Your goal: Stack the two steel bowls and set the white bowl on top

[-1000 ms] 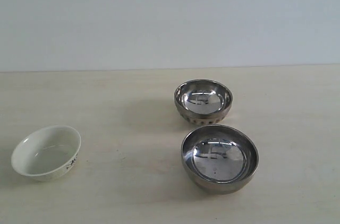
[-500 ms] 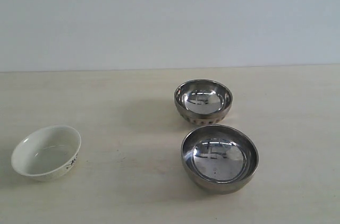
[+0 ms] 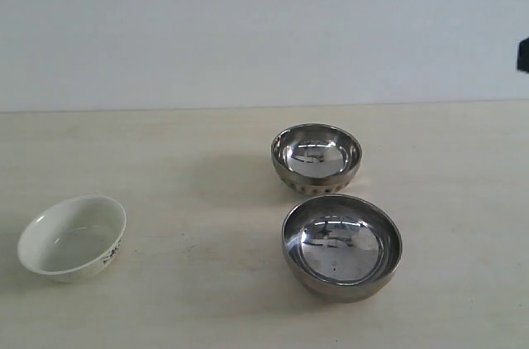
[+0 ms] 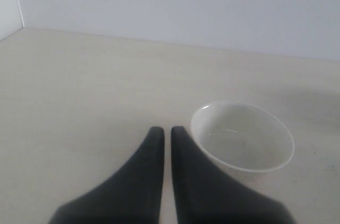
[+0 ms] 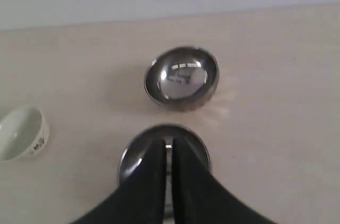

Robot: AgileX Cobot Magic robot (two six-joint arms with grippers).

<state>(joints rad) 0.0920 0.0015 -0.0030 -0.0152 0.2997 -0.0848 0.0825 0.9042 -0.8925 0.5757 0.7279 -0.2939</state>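
1. The pale beige table (image 3: 190, 167) ends at its far edge against a plain light wall (image 3: 248, 26). A broad bare stretch of tabletop lies between the bowl on the left and the two on the right.
2. The wide, plain mirror-shiny steel bowl (image 3: 341, 247) stands right of the middle, near the front. The smaller, deeper steel bowl with a patterned lower band (image 3: 316, 157) stands just behind it, with a narrow strip of table between them.
3. The cream-white ceramic bowl (image 3: 72, 237) sits at the front left, well apart from both steel bowls.
4. All three are round and stand upright with their mouths facing up. The white bowl's dark pattern shows on its front-right side.
5. The left gripper (image 4: 167, 131) is held up well back from the white bowl. Its black fingers are drawn together to a thin slit and hold nothing.
6. The right gripper (image 5: 168, 141) is likewise pressed together and empty. It looks down over the wide steel bowl's rim.
7. A small dark shape (image 3: 523, 55) shows at the exterior view's right edge, and what it is cannot be told.
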